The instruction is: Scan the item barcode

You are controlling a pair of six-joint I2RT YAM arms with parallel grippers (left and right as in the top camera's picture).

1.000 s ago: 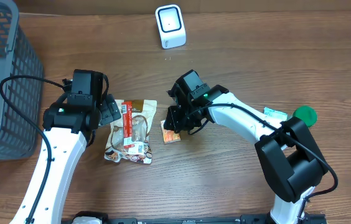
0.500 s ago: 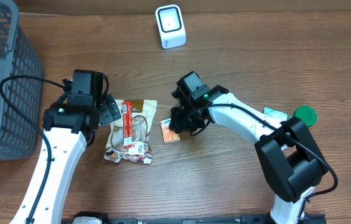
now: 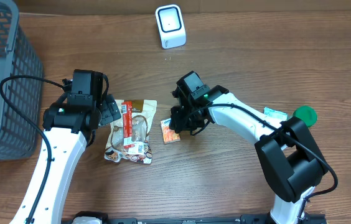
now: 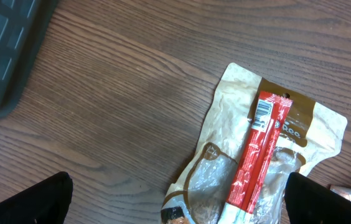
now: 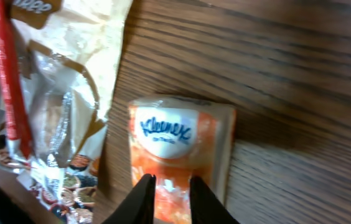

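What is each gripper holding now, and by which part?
The right gripper holds nothing yet, its fingers still closing over the orange Kleenex pack; the pack lies on the table. The left gripper is open, holding nothing.

Left gripper (image 4: pixel 175 205) spread wide, right gripper (image 5: pixel 170 193) still closing.

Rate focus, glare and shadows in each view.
Overhead: sharp, evenly lit, only soft shadows. Left wrist: crisp; barcode bars on the red stick read distinctly. Right wrist: soft focus; the tissue pack logo is fuzzy, with mild glare on the snack pouch window.
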